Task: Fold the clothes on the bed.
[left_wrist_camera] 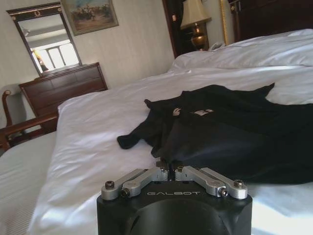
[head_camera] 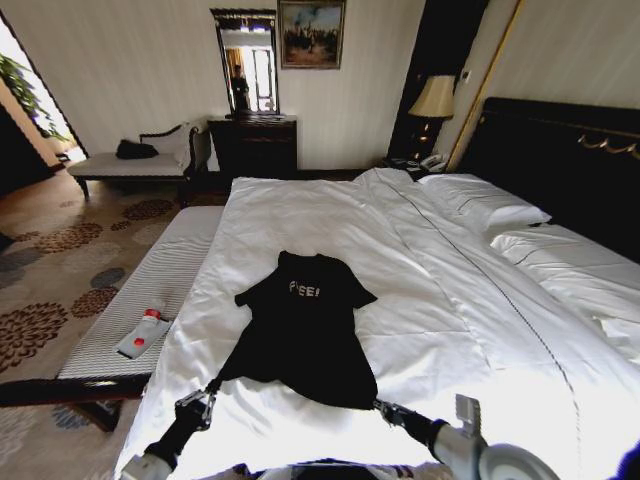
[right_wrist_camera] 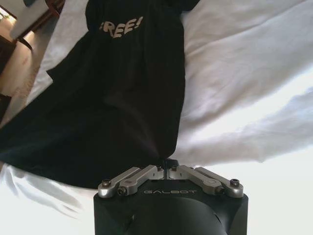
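1. Your left pincer (head_camera: 210,386) sits at the near left corner of the T-shirt's hem, its fingers drawn together with the black cloth pinched between the tips, as the left wrist view (left_wrist_camera: 168,166) shows.
2. Your right pincer (head_camera: 380,405) is at the near right corner of the same hem, likewise closed, with a small fold of fabric caught at the tips (right_wrist_camera: 166,164).
3. You have the black T-shirt (head_camera: 303,335) lying chest up on the white duvet of the bed (head_camera: 450,300), hem toward you, collar and white lettering away from you, sleeves spread to either side. It lies nearer the left edge of the bed than the headboard side.
4. Expect the shirt to handle as light, limp cotton: it will sag between your two holds, drape rather than keep any shape, and slide easily over the smooth duvet.
5. Judged from these views, the hem corners are the sensible place to hold, since both layers meet there. Make sure each pinch takes front and back together, or one layer may slip free.
6. Mind that the duvet is soft too, and could be caught along with the shirt.
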Motion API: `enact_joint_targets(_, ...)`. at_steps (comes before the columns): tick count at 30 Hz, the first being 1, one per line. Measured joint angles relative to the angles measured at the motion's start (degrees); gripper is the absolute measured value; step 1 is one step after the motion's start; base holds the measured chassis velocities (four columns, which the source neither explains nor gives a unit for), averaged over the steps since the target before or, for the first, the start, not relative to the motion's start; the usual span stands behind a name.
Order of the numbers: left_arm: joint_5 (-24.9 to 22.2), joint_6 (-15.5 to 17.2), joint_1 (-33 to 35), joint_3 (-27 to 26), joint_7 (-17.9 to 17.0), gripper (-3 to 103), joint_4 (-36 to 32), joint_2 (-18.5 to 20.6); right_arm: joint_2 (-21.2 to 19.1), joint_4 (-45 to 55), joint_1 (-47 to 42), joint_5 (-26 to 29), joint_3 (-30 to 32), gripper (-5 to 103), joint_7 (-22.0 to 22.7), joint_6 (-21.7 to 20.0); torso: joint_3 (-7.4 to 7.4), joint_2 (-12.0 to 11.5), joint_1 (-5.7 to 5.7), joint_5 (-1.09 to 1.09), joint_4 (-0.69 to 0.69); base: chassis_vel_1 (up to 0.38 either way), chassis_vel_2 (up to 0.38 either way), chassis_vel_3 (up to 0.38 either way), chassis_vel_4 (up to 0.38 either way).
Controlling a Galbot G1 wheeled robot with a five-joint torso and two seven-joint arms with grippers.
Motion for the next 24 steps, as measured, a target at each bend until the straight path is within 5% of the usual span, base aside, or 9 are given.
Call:
enact_joint_targets(4, -1.3, -1.1, 4.6, -3.9, 0.0, 2, 0.6, 0.1, -1.5, 1.2, -1.5, 1.9, 3.2, 0, 2.0, -1.0, 0.00, 0.0, 0.00, 0.01, 0.01, 0.000, 0.000, 0.000, 0.000)
enact_joint_targets(11, 0.8, -2.5, 6.8, -3.0, -0.3, 2, 3.2, -1.6, -1.1, 0.8, -2.1, -1.1, 1.1, 0, 2.4, -1.0, 0.00, 0.0, 0.00, -0.01, 0.02, 0.000, 0.000, 0.000, 0.000)
enact_joint_targets(19, 3.6, -3.3, 6.9, -0.1, -0.7, 2, 5.4, -3.2, 1.2, -0.9, -4.0, -12.0, -5.3, 0, 0.6, -1.1, 0.00, 0.0, 0.00, 0.00, -0.02, 0.000, 0.000, 0.000, 0.000)
enact_joint_targets(24, 3.7, -3.5, 7.9, -0.3, -1.2, 2, 6.1, -3.5, 1.1, -2.4, -4.0, -13.3, -4.4, 0, 0.1, -1.1, 0.00, 0.0, 0.00, 0.00, 0.00, 0.000, 0.000, 0.000, 0.000)
